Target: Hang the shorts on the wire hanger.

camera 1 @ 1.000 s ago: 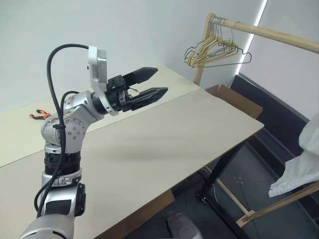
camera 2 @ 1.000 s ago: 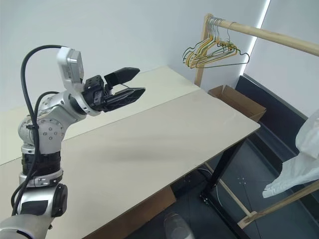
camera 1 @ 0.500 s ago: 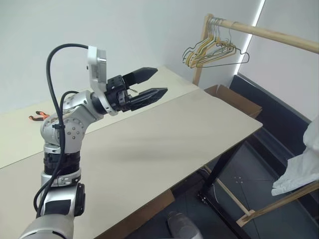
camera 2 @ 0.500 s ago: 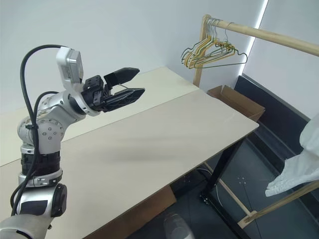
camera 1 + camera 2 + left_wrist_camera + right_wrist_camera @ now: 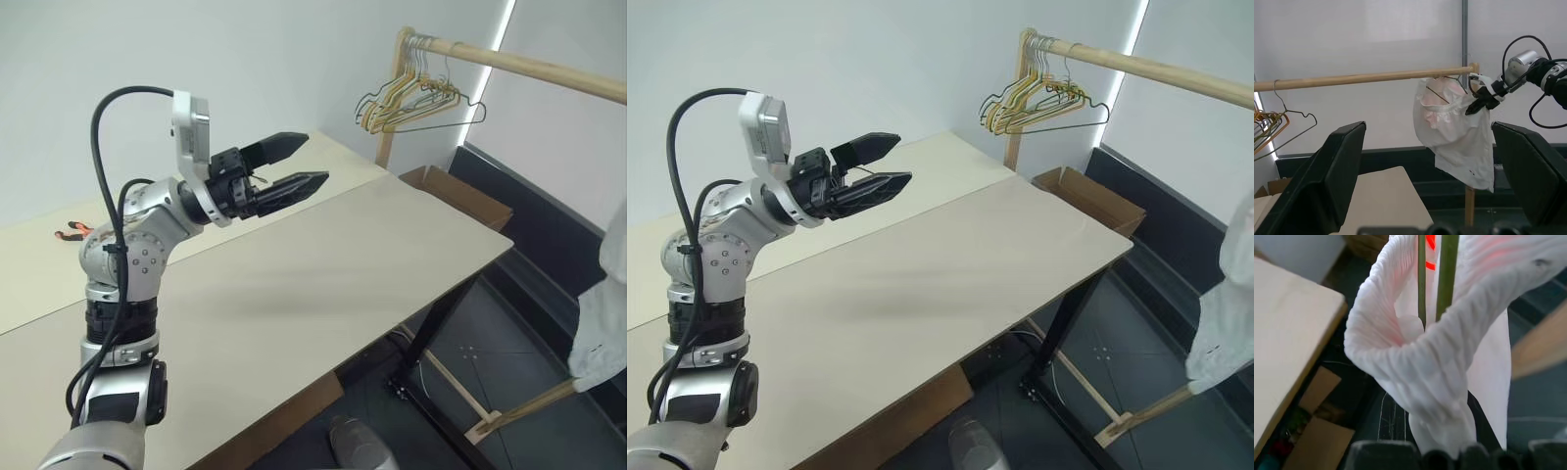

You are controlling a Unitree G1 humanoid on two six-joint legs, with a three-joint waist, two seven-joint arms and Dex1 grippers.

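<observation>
Shorts [image 5: 1457, 132]: white, gathered waistband with pink inside; hanging beside the far end of the wooden rail [image 5: 1361, 77], where the rail meets its upright post. Two small black marks show near the lower hem.
Shorts, waistband: bunched into a thick fold that runs down between the right gripper's fingers in the right wrist view [image 5: 1440, 382].
Hanger [image 5: 1421, 279]: thin dark wire; two strands pass through the open waistband loop. In the left wrist view a dark wire [image 5: 1439, 94] crosses the top of the shorts just under the rail.
Right gripper [image 5: 1478, 104]: jaws closed tight on the waistband at the side of the shorts away from the table, just below the rail end. It holds the cloth; whether it also touches the wire cannot be told.
Left gripper [image 5: 294, 166]: jaws fully apart, holding nothing, touching nothing. It hangs in the air above the table [image 5: 323, 284], pointing toward the rail, well apart from the shorts.
Left fingers [image 5: 1327, 171]: both black, spread wide, with the shorts showing between them in the distance.
Spare hangers [image 5: 407, 98]: a bunch of yellowish and tan ones on the rail end near the wall, well apart from the shorts.
Box [image 5: 456, 196]: open cardboard, on the floor under the rail, just beside the table's corner.
Shorts, head views: white cloth at the right edge [image 5: 1227, 313], below the rail.
</observation>
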